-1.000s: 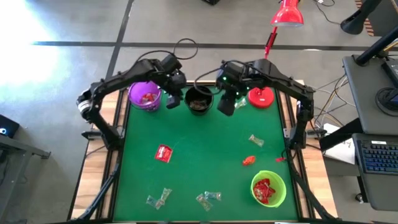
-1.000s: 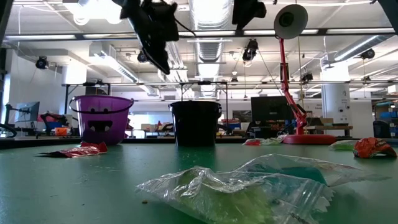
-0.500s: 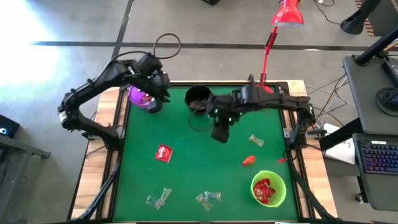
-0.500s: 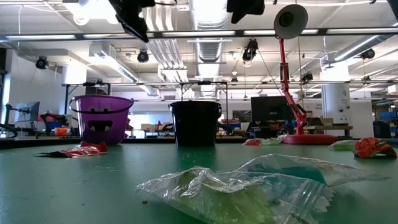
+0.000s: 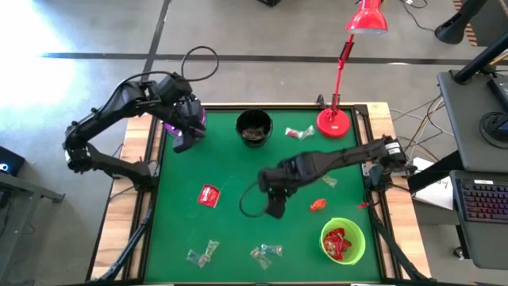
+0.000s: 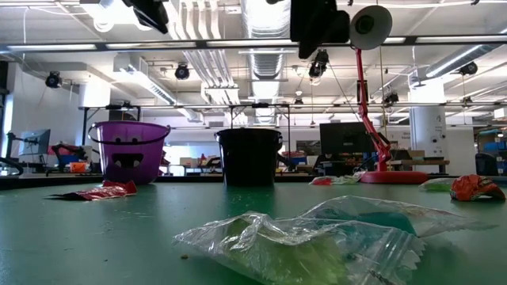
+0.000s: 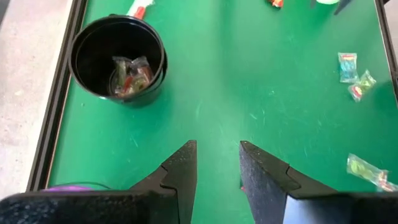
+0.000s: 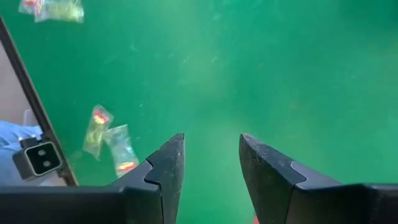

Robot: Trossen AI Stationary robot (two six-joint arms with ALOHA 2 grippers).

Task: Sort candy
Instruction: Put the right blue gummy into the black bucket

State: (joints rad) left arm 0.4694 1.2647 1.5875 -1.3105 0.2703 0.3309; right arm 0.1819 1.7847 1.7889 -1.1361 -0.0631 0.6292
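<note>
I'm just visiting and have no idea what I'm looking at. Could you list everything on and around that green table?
Table: one, green top, wooden edges.
Purple bowl: one, far left corner, partly under the left arm.
Black bowl: one, far edge, middle, a few wrapped sweets inside.
Green bowl: one, near right, red sweets inside.
Red flat candy: one, left of centre.
Orange-red candy: one, right side.
Clear-wrapped candies: several; near edge, right side, and by the lamp.
Desk lamp: one, red, far right corner.
Left claw: open, empty, over the far left corner.
Right claw: open, empty, above mid-table.
</note>
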